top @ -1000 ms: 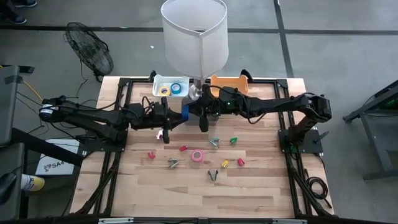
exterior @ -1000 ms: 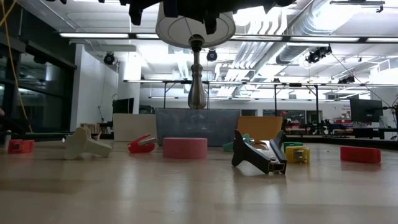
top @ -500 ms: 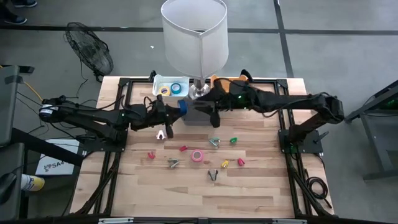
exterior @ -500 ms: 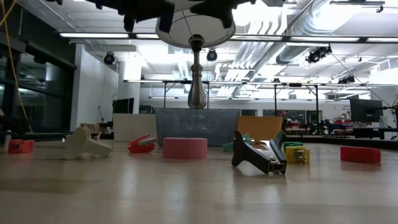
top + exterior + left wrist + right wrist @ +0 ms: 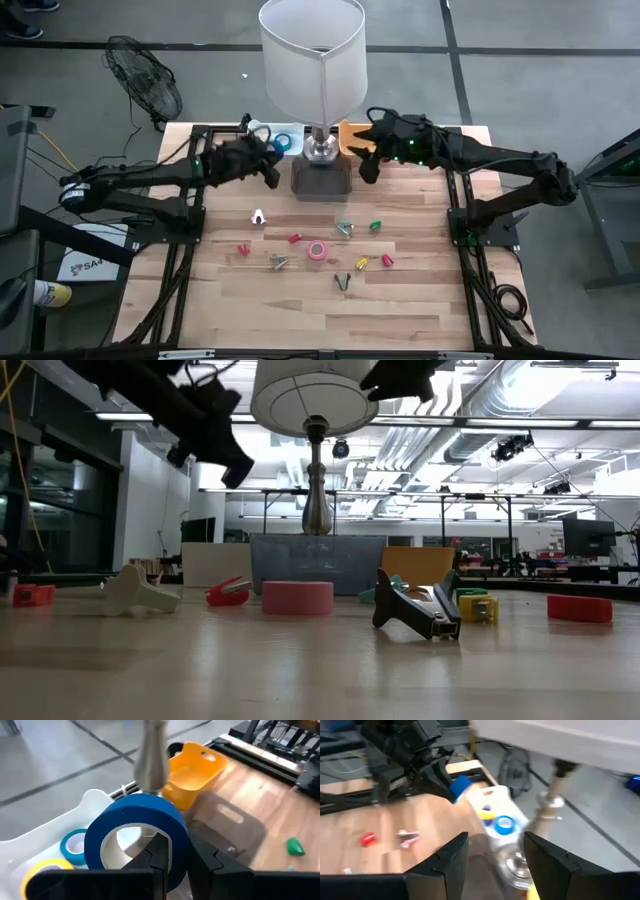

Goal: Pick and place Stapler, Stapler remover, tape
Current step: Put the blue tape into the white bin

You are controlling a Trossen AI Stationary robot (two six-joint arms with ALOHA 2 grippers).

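Near edge of the desk bare wood; mid-desk a scatter: black stapler remover, pink tape roll lying flat, grey-white stapler remover, small red, yellow and green blocks, a white piece off to the left. Farther back the grey bin with the lamp base beside it, white tray holding yellow and blue tape rolls, orange tray on the other side. Left gripper up in the air just over the white tray, pinching a blue tape roll through its open centre. Right gripper raised near the orange tray, fingers spread, nothing between them.
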